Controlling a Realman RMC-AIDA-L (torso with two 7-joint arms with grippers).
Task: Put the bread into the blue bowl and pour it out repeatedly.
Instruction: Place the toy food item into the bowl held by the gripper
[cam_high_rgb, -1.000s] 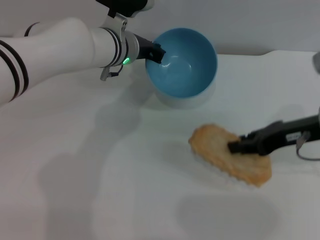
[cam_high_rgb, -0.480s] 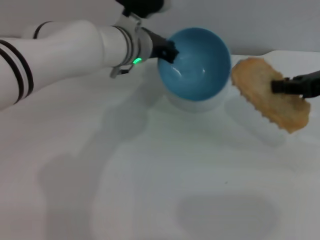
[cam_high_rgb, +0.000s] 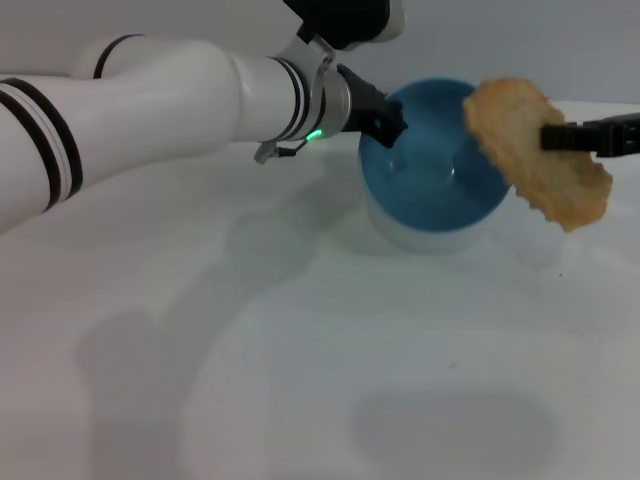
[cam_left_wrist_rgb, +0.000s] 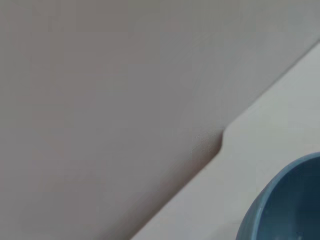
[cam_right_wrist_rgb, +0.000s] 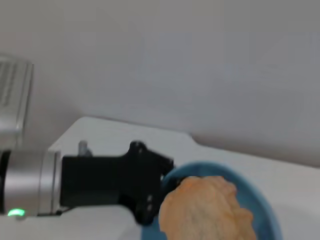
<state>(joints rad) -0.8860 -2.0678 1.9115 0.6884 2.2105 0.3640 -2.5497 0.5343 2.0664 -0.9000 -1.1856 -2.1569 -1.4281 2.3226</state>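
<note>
The right gripper (cam_high_rgb: 556, 137) is closed on the bread (cam_high_rgb: 530, 150) near the loaf's middle, holding it tilted on edge in the air so it can drop cleanly, I judge, into the blue bowl (cam_high_rgb: 435, 175). The bread hangs at the bowl's right rim, overlapping the opening, clear of the bench (cam_high_rgb: 300, 380). The left gripper (cam_high_rgb: 392, 125) pinches the bowl's left rim, apparently steadying and tipping its opening towards the loaf; the bowl sits beneath and left of the bread.
</note>
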